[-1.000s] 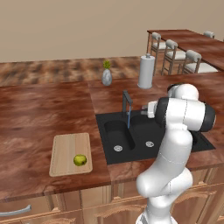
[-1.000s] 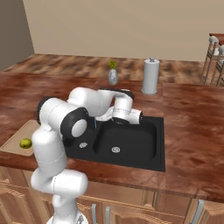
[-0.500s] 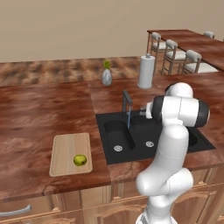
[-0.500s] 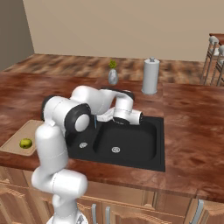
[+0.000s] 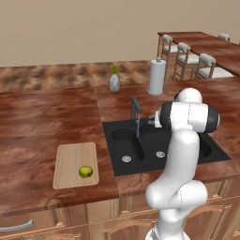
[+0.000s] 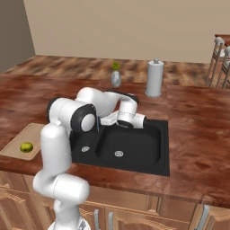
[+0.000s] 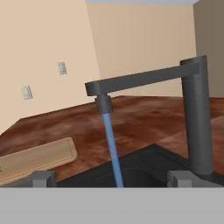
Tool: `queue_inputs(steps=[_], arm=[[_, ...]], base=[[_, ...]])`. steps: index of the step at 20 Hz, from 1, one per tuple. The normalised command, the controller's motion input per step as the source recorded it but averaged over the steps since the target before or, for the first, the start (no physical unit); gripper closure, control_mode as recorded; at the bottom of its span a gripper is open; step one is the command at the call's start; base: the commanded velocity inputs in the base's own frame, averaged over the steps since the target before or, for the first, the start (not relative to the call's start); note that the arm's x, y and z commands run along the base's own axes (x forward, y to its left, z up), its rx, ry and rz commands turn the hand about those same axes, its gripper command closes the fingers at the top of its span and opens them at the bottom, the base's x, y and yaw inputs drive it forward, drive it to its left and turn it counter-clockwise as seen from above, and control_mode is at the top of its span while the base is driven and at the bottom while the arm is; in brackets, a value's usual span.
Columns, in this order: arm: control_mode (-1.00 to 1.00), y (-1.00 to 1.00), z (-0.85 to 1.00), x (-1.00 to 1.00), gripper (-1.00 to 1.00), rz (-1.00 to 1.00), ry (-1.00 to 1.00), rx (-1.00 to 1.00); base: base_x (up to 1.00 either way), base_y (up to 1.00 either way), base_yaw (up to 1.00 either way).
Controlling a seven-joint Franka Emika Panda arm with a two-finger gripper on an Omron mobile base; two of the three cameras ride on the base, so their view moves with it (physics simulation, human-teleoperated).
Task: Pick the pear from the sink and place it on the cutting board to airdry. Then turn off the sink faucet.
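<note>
End effector (image 7: 111,181) with tips held apart and empty, aimed at the slim dark grey faucet (image 7: 183,100).

Blue water (image 7: 111,148) is seen running into the black double sink (image 5: 187,161), so the tap is not shut off yet. The small yellow-green pear (image 5: 85,171) is already set on the light tan wooden cutting board (image 5: 70,157) on the brown tabletop (image 5: 42,122). The spout could be bumped instead of the handle, since the post is close to one tip. The handle cannot be made out.
</note>
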Motion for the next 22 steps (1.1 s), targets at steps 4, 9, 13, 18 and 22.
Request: queue_inputs(steps=[4, 9, 13, 18, 22], arm=[[-1.0, 0.0, -0.03, 0.25, -1.0, 0.01, -0.01, 0.0], [-1.0, 0.0, -0.07, 0.25, -1.0, 0.02, 0.0, 0.0], [-1.0, 0.0, -0.1, 0.21, -1.0, 0.02, 0.0, 0.0], [-1.0, 0.0, -0.12, 0.17, -1.0, 0.02, 0.0, 0.0], [-1.0, 0.0, -0.09, 0.15, -1.0, 0.02, 0.0, 0.0]], base=[[0.0, 0.0, 0.0], [0.0, 0.0, 0.0], [0.0, 0.0, 0.0], [0.0, 0.0, 0.0], [0.0, 0.0, 0.0]])
